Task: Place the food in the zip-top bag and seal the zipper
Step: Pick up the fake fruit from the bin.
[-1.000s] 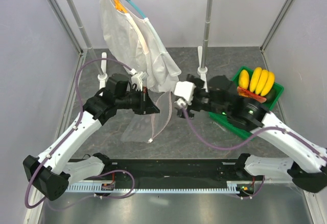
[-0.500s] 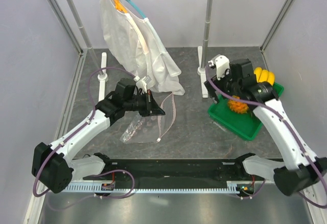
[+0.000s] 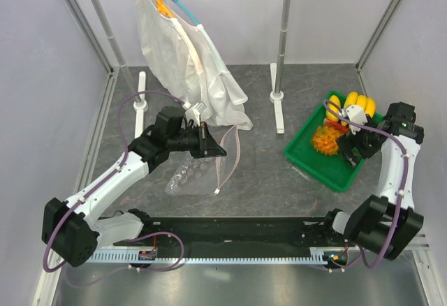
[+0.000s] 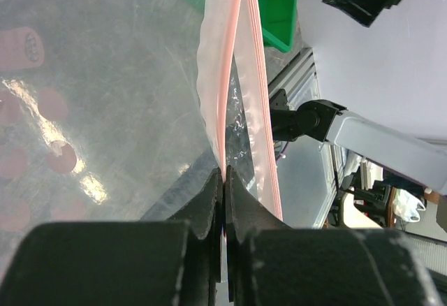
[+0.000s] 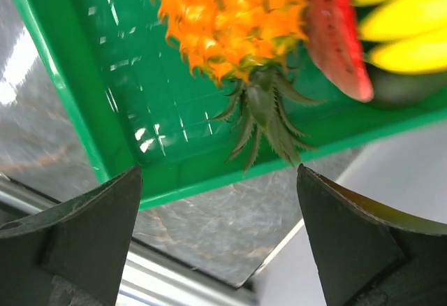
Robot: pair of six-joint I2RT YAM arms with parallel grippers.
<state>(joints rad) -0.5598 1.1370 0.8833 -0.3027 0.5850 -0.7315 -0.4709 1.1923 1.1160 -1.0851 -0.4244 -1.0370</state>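
The clear zip-top bag point(image 3: 187, 177) hangs from my left gripper point(image 3: 211, 149), its lower end resting on the grey table. In the left wrist view that gripper point(image 4: 223, 172) is shut on the pinkish zipper point(image 4: 228, 68), and the bag's film point(image 4: 105, 103) spreads out to the left. The food lies in the green tray point(image 3: 314, 166): an orange pineapple point(image 3: 325, 140), a banana bunch point(image 3: 355, 103) and a red watermelon slice point(image 5: 335, 33). My right gripper point(image 3: 348, 155) hovers open over the tray's near right side. From its wrist camera, the right gripper point(image 5: 218, 170) is empty, just short of the pineapple point(image 5: 223, 19) leaves.
A white garment point(image 3: 188, 61) hangs on an orange hanger from the metal rack at the back, close behind the left gripper. The rack's right post point(image 3: 279, 47) stands between bag and tray. The tray sits close to the right wall point(image 3: 412, 54).
The right arm has swung from the middle of the table, near the bag, out to the right over the tray. The left gripper dropped slightly with the bag, then held still.
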